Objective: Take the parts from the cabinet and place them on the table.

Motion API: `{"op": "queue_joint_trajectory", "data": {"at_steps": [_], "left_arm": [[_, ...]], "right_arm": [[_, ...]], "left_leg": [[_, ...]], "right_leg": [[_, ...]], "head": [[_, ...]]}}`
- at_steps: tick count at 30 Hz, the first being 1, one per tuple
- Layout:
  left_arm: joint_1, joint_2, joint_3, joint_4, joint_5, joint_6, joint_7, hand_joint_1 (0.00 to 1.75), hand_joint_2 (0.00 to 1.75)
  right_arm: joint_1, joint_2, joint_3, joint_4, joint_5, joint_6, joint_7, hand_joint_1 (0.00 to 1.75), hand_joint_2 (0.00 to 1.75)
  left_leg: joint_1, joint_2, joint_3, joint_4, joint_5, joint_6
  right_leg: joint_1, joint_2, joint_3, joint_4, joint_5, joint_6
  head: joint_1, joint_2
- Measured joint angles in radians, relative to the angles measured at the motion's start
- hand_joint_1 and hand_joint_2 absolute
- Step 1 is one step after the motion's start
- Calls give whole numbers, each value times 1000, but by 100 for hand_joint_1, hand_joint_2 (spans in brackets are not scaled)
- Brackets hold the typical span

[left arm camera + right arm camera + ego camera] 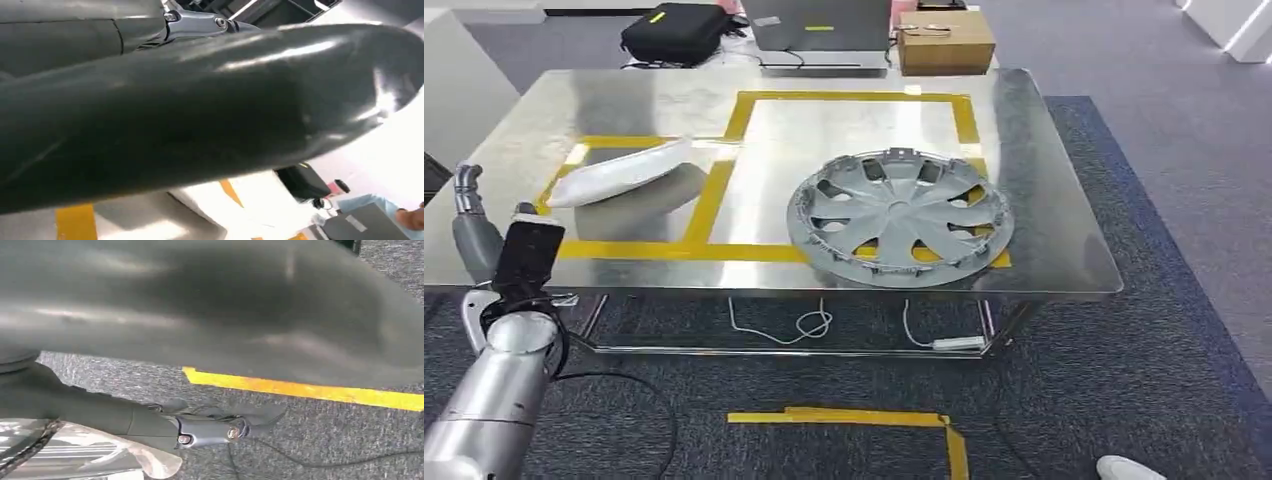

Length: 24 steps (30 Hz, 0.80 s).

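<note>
Since the wheel cover (pixel 899 215) lies by the counter's (pixel 1064 230) front edge and the white bagged part (pixel 619 172) lies toward its left edge, the next part is best set on bare metal between them, well in from the rim. The left hand (pixel 484 235) is raised off the front-left corner, fingers apart and empty. The right hand (pixel 210 430) hangs low over the carpet beside clear plastic wrap (pixel 100 455); I cannot tell whether it grasps it, so check that first.
</note>
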Motion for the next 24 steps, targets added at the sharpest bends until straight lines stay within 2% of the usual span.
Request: {"op": "queue_joint_trajectory", "data": {"at_steps": [1,2,3,4,6,7,8,9,10,12,13,14,16,17,18,19,20,21,22,23,24], "left_arm": [[2,-1,-4,-8,0,0,0,0,0],[6,-3,-8,-15,-1,0,0,0,0],[6,-6,-13,-23,-2,0,0,0,0],[6,-8,-17,-29,-3,-1,0,0,0],[9,-12,-22,-39,-3,-1,0,0,0],[10,-13,-23,-41,-3,-1,0,0,0],[13,-14,-23,-41,-3,-2,0,0,0],[16,-14,-24,-42,-3,-4,0,0,0],[19,-15,-26,-45,-3,-5,0,0,0],[20,-16,-28,-51,-3,-5,0,0,0],[21,-16,-28,-56,-3,-5,0,0,0],[19,-16,-29,-58,-3,-5,0,0,0],[21,-16,-30,-59,-3,-4,0,0,0],[23,-17,-31,-60,-3,-4,0,0,0],[23,-16,-31,-61,-3,-4,0,0,0],[22,-15,-31,-61,-3,-4,0,0,0],[22,-14,-31,-63,-4,-4,0,0,0],[23,-15,-31,-63,-4,-4,0,0,0],[25,-15,-31,-63,-4,-4,0,0,0],[26,-15,-32,-63,-3,-5,0,0,0],[27,-15,-32,-63,-3,-5,0,0,0]], "right_arm": [[1,0,0,0,0,0,0,0,0],[3,0,-1,0,0,0,1,0,0],[3,0,-2,0,0,0,1,0,0],[4,0,-2,0,0,0,1,0,0],[3,0,-3,0,-1,0,1,0,0],[3,0,-3,0,-1,0,1,0,0],[4,0,-3,0,-1,0,1,0,0],[4,0,-4,0,-1,0,1,0,0],[4,0,-4,0,-1,0,1,0,0],[2,0,-5,0,-1,0,1,0,0],[0,0,-5,0,-1,0,1,0,0],[-2,0,-5,0,-1,-1,0,0,0],[3,0,-5,0,-1,-1,1,0,0],[3,0,-5,0,-1,-2,1,0,0],[2,1,-6,0,-2,-2,1,0,0],[0,1,-6,0,-2,-2,1,0,0],[-1,1,-6,0,-2,-2,1,0,0],[0,1,-6,0,-2,-1,1,0,0],[0,1,-6,0,-2,-1,1,0,0],[0,1,-6,0,-1,-2,1,0,0],[1,1,-6,0,-1,-2,1,0,0]], "left_leg": [[-2,0,-4,2,3,5],[2,1,-8,-6,16,16],[7,7,-13,-10,25,23],[7,6,-22,-10,32,33],[6,7,-45,-8,47,36],[5,7,-57,-5,55,37],[5,8,-68,-3,61,36],[4,8,-78,1,67,35],[4,8,-88,4,72,33],[4,7,-98,9,79,27],[1,6,-105,11,84,21],[-1,7,-110,13,92,15],[2,7,-114,12,107,6],[1,6,-116,12,113,0],[4,4,-124,19,97,-3],[4,3,-136,48,52,-10],[7,3,-155,114,-6,-15],[8,2,-177,198,-60,-20],[9,2,-196,278,-100,-24],[10,2,-200,323,-109,-27],[10,2,-187,326,-93,-27]], "right_leg": [[-2,0,-1,-3,8,7],[1,0,-5,-4,12,15],[-2,2,-16,7,-16,19],[-2,2,-36,48,-62,21],[-4,2,-90,209,-160,27],[-4,2,-113,285,-191,30],[-4,2,-117,320,-193,31],[-5,2,-95,302,-172,31],[-5,2,-49,239,-136,29],[-4,2,74,49,-79,20],[-2,4,111,-15,-99,16],[0,6,120,-22,-91,14],[3,6,108,-17,-84,5],[2,5,102,-20,-76,-4],[-6,0,95,-26,-64,-14],[-5,0,87,-26,-56,-23],[-5,-1,76,-25,-47,-29],[-4,-1,64,-25,-38,-30],[-4,-1,51,-24,-28,-30],[-4,-1,37,-21,-20,-29],[-4,-1,23,-18,-12,-28]], "head": [[0,0],[0,0],[-1,0],[5,0],[6,0],[6,0],[6,0],[6,0],[6,0],[7,0],[6,0],[3,0],[5,0],[5,0],[6,0],[1,0],[-2,0],[-2,0],[-1,0],[-2,0],[-2,0]]}}
